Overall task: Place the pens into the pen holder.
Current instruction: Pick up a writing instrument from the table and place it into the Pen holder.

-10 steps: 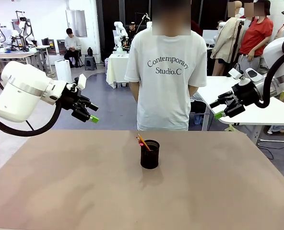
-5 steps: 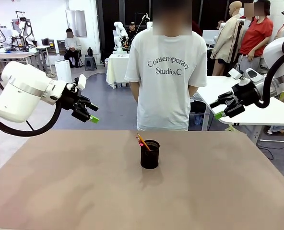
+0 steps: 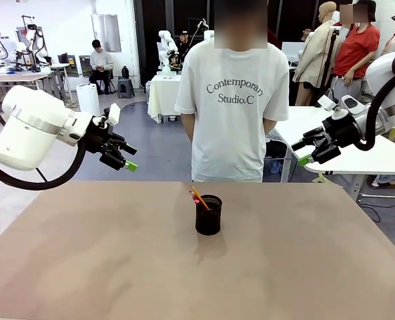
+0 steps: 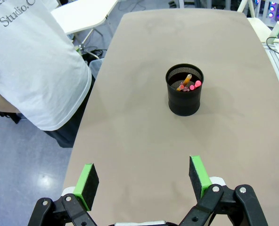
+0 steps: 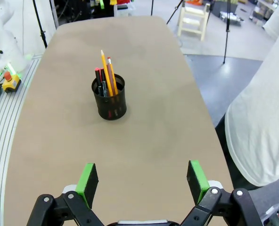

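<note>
The black mesh pen holder [image 3: 208, 215] stands upright near the middle of the tan table, toward the far side. The pens [image 3: 198, 197] stand inside it, tips poking out at its left rim. In the right wrist view the yellow pencil, a brownish one and a black one with a red tip rise from the pen holder [image 5: 110, 98]. From above, the left wrist view shows the pens [image 4: 187, 85] inside the pen holder [image 4: 184, 96]. My left gripper [image 3: 125, 157] hovers open, high off the table's left side. High off the right side, my right gripper [image 3: 300, 152] is open too. Both are empty.
A person in a white T-shirt [image 3: 232, 100] stands at the table's far edge, right behind the holder, arms behind the back. A white table [image 3: 357, 150] stands at the back right. The tan table [image 3: 197, 273] is bare around the holder.
</note>
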Controlling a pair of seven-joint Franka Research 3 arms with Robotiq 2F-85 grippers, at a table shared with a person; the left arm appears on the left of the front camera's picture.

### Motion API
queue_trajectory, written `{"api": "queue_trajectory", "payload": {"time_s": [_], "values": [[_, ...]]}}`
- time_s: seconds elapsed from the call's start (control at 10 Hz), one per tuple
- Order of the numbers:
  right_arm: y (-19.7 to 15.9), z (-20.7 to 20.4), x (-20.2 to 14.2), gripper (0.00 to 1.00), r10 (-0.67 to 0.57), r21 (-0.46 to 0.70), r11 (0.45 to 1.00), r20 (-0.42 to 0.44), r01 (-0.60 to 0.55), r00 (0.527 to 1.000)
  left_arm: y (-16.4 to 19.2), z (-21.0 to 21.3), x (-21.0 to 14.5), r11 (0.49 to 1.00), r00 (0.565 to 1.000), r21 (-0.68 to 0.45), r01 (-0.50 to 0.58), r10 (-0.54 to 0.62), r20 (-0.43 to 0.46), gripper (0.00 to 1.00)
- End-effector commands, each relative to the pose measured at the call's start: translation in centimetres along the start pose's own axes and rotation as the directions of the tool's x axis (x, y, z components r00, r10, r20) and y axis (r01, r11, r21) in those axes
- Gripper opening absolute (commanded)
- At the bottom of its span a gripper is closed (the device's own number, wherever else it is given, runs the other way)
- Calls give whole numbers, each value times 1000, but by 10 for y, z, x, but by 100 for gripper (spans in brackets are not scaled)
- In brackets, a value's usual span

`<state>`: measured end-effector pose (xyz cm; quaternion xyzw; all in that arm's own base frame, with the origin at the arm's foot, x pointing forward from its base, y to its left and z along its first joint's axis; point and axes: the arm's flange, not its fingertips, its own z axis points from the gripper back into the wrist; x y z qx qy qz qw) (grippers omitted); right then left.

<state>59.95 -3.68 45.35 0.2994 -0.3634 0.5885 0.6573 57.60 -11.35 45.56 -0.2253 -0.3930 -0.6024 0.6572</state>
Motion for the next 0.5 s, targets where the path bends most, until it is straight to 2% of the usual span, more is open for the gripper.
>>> {"api": "queue_trajectory", "payload": {"time_s": [0.0,0.4], "values": [[3,0,1,100,-4,-4,1000,10,4,1000,1,1,1,1000,1000,0,7,-7,-5,100],[3,0,1,100,-4,-4,1000,10,4,1000,1,1,1,1000,1000,0,7,-7,-5,100]]}}
